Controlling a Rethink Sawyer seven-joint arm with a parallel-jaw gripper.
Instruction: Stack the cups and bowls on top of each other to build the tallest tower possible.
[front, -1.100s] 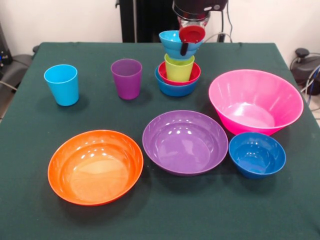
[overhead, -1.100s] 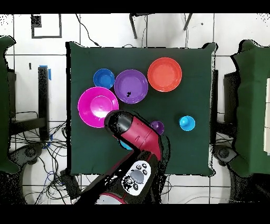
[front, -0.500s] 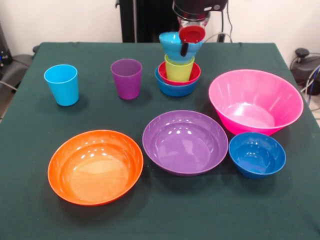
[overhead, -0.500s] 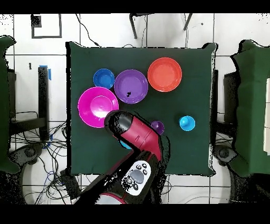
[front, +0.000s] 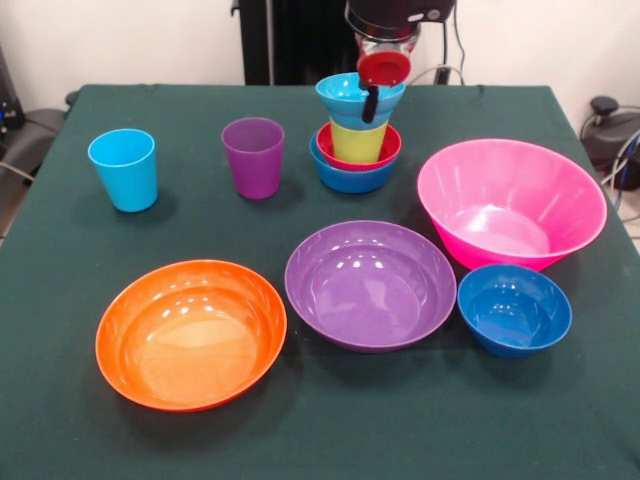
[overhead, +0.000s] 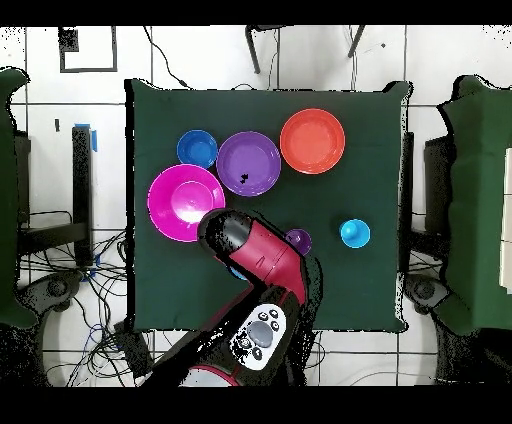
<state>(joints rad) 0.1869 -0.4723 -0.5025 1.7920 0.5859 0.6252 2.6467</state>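
Tower (front: 356, 140): standing near the worktop's (front: 60, 300) far edge, cyan bowl (front: 352, 98) sitting on the lime green cup (front: 357, 142).
Fingers: gripper (front: 372, 88) open at the cyan bowl's rim.
Neighbours: purple cup (front: 253, 157) beside it, pink bowl (front: 511, 203) crowding the other side.
Overhead: arm (overhead: 255, 262) hiding the tower.

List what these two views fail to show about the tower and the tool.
- Overhead view: the arm covers the tower; only a sliver of blue shows beside it.
- Front view: the tool is cut off by the top edge, and whether it grips or has let go of the cyan bowl cannot be told.
- Front view: the cyan bowl hides the lime green cup rim, so how deep it sits is unclear.
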